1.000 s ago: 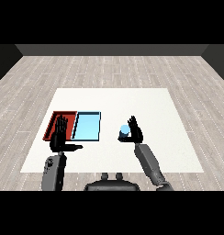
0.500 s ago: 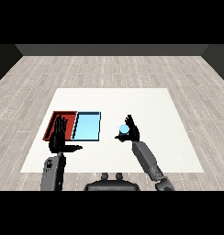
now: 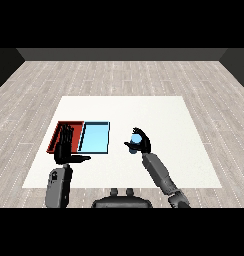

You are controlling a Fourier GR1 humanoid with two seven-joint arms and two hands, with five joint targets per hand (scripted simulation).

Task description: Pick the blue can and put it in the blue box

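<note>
You had the right hand (image 3: 140, 143) curled round the small light blue cylindrical can (image 3: 136, 139) — fingers and thumb wrapped about it — well to the right of the shallow light blue rectangular tray (image 3: 94, 138). The can was outside that tray. The flat red tray (image 3: 62, 134) lay touching the blue tray's left side. Your left hand (image 3: 65, 146) stood over the red tray's near edge, fingers straight, thumb out, holding nothing.
</note>
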